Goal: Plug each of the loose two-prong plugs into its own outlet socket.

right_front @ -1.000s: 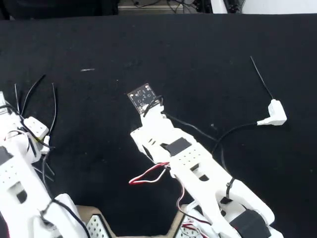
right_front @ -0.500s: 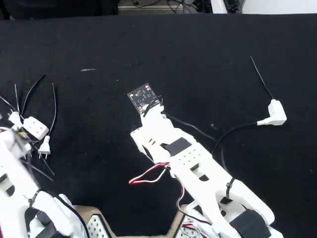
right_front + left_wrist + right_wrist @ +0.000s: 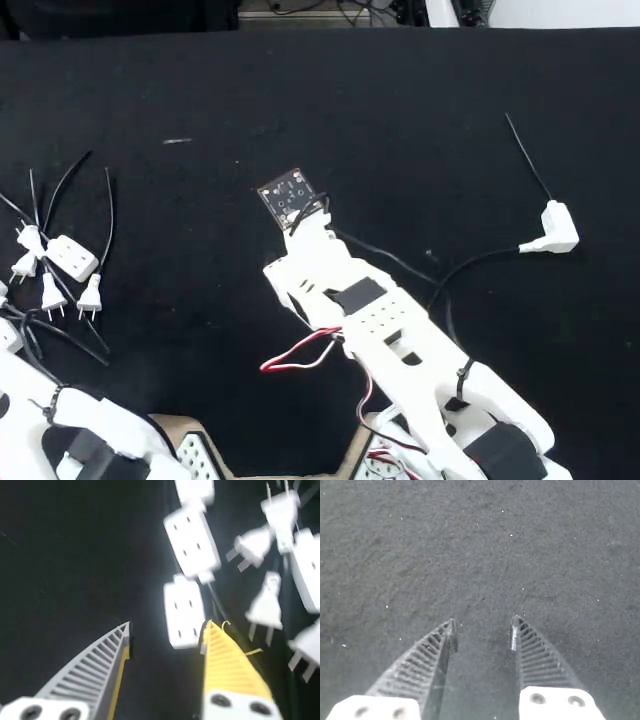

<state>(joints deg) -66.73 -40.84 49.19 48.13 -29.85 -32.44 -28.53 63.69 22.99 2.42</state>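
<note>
the left gripper (image 3: 165, 630) is spread open and holds nothing; a white outlet block (image 3: 184, 611) lies just beside its yellow finger, with loose plugs (image 3: 264, 609) near it. the right gripper (image 3: 482, 629) is spread open too, above the black table (image 3: 480, 540). one more angled plug (image 3: 555, 228) lies well apart, at the table's right side.

Soft even light; white plugs (image 3: 263, 605) glare bright vs dark matte tbl (image 3: 400, 100).
</note>
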